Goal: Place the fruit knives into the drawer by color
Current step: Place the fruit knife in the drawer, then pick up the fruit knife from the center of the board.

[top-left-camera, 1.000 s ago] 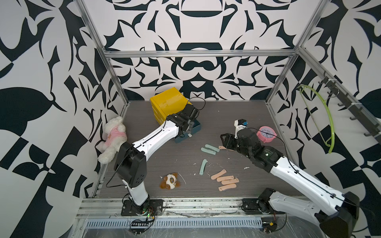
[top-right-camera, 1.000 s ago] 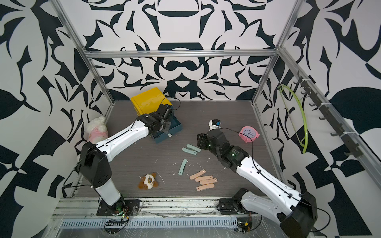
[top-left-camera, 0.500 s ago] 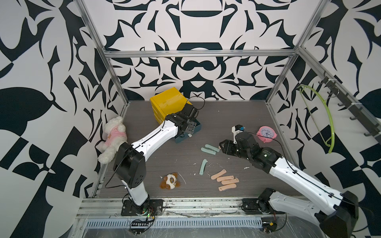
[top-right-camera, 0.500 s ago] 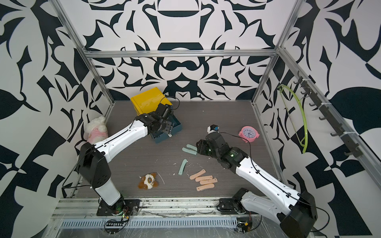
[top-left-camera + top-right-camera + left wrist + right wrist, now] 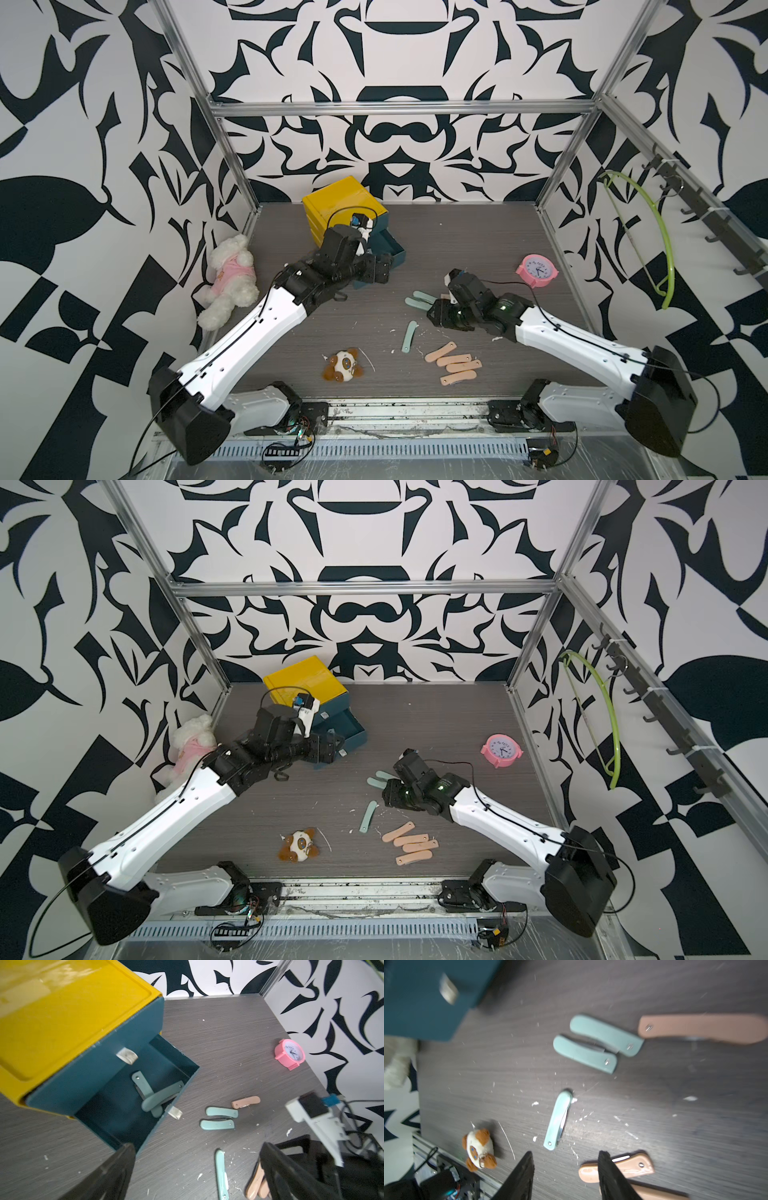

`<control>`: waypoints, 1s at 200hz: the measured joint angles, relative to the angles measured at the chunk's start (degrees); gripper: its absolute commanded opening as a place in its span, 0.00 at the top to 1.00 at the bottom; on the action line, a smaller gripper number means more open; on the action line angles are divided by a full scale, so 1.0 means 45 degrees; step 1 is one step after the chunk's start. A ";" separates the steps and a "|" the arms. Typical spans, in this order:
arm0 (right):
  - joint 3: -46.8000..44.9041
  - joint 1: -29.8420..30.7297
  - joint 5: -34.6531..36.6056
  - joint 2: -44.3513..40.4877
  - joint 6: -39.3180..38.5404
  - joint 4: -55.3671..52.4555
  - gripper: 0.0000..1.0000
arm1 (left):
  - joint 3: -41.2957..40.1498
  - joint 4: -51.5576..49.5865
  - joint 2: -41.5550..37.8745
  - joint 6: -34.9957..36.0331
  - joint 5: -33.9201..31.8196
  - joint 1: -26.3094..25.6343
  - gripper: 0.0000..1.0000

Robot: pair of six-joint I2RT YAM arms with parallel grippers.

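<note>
Wide grey counter (image 5: 478, 249) carries everything; the yellow cabinet (image 5: 338, 203) sits at the back, its teal drawer (image 5: 116, 1113) standing open to take knives; left gripper (image 5: 197, 1176) hangs spread wide and empty just before the drawer's front; right gripper (image 5: 564, 1176) is half-spread, empty, aimed toward the lone teal knife (image 5: 558, 1120), likely its next pick; only the left wrist view reveals two grey-green knives (image 5: 153, 1095) crossed inside the drawer, which the arm hides in both top views; four peach knives (image 5: 464, 366) lie bunched near the front edge, unsorted
</note>
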 measured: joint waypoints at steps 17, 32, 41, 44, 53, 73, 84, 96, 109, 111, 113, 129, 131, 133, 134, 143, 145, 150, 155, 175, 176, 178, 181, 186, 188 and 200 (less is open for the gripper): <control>0.0199 0.0486 -0.0151 0.1015 0.0117 0.0034 0.45 | -0.1375 0.0238 -0.0957 -0.0369 -0.0010 -0.0248 0.01; 0.0539 0.0821 -0.0345 0.2035 0.0214 0.0053 0.45 | -0.2535 0.0272 -0.1729 -0.0738 -0.0180 -0.0291 0.01; 0.0767 0.0952 -0.0481 0.2637 0.0267 0.0092 0.44 | -0.3123 0.0257 -0.2147 -0.0923 -0.0321 -0.0291 0.01; 0.0850 0.0976 -0.0529 0.2807 0.0277 0.0092 0.44 | -0.3264 0.0257 -0.2244 -0.0976 -0.0369 -0.0291 0.01; 0.1093 0.1069 -0.0651 0.3351 0.0325 0.0102 0.43 | -0.3755 0.0238 -0.2628 -0.1156 -0.0471 -0.0291 0.01; 0.1661 0.1146 -0.0748 0.4313 0.0398 -0.0015 0.42 | -0.4561 0.0189 -0.3327 -0.1462 -0.0631 -0.0291 0.01; 0.2079 0.1166 -0.0738 0.4745 0.0413 -0.0248 0.41 | -0.4867 0.0185 -0.3585 -0.1627 -0.0724 -0.0291 0.01; 0.2662 0.1180 -0.0593 0.5275 0.0413 -0.0568 0.41 | -0.5115 0.0185 -0.3769 -0.1734 -0.0797 -0.0291 0.01; 0.3249 0.1195 -0.0359 0.5804 0.0408 -0.0869 0.41 | -0.5319 0.0185 -0.3915 -0.1826 -0.0831 -0.0291 0.01; 0.3327 0.1195 -0.0311 0.5882 0.0408 -0.0923 0.41 | -0.5348 0.0185 -0.3929 -0.1841 -0.0831 -0.0291 0.01; 0.3405 0.1200 -0.0272 0.5960 0.0403 -0.0962 0.41 | -0.5367 0.0175 -0.3954 -0.1865 -0.0835 -0.0291 0.01; 0.3900 0.1205 0.0019 0.6533 0.0369 -0.1360 0.41 | -0.5416 0.0160 -0.4080 -0.1923 -0.0855 -0.0291 0.01; 0.3959 0.1205 0.0058 0.6606 0.0364 -0.1409 0.41 | -0.5416 0.0165 -0.4090 -0.1928 -0.0860 -0.0291 0.01; 0.4017 0.1205 0.0102 0.6683 0.0359 -0.1457 0.41 | -0.5416 0.0175 -0.4109 -0.1938 -0.0869 -0.0291 0.01; 0.4056 0.1205 0.0117 0.6737 0.0355 -0.1491 0.42 | -0.5416 0.0175 -0.4119 -0.1943 -0.0869 -0.0291 0.01; 0.4289 0.1205 0.0233 0.7077 0.0311 -0.1719 0.43 | -0.5416 0.0185 -0.4197 -0.1962 -0.0879 -0.0291 0.01; 0.4337 0.1205 0.0267 0.7155 0.0306 -0.1758 0.43 | -0.5416 0.0185 -0.4216 -0.1967 -0.0884 -0.0291 0.01; 0.4454 0.1205 0.0316 0.7339 0.0262 -0.1870 0.44 | -0.5416 0.0185 -0.4250 -0.1967 -0.0889 -0.0291 0.01; 0.4600 0.1205 0.0359 0.7519 0.0214 -0.2040 0.45 | -0.5416 0.0185 -0.4284 -0.1967 -0.0889 -0.0291 0.01; 0.5285 0.1326 0.0588 0.8004 -0.0019 -0.2526 0.53 | -0.5416 0.0185 -0.4337 -0.1972 -0.0908 -0.0291 0.01; 0.5319 0.1331 0.0593 0.8024 -0.0029 -0.2560 0.53 | -0.5416 0.0185 -0.4337 -0.1972 -0.0908 -0.0291 0.01; 0.5396 0.1345 0.0651 0.8077 -0.0005 -0.2642 0.54 | -0.5416 0.0185 -0.4337 -0.1972 -0.0913 -0.0291 0.01; 0.5527 0.1389 0.0719 0.8179 -0.0141 -0.2778 0.55 | -0.5416 0.0185 -0.4337 -0.1972 -0.0918 -0.0291 0.01; 0.5702 0.1447 0.0821 0.8310 -0.0170 -0.2924 0.57 | -0.5416 0.0185 -0.4342 -0.1972 -0.0923 -0.0291 0.01; 0.5799 0.1486 0.0874 0.8378 -0.0277 -0.3021 0.58 | -0.5416 0.0185 -0.4342 -0.1977 -0.0923 -0.0291 0.01; 0.6339 0.1705 0.1151 0.8772 -0.0491 -0.3400 0.61 | -0.5416 0.0185 -0.4342 -0.1982 -0.0928 -0.0291 0.01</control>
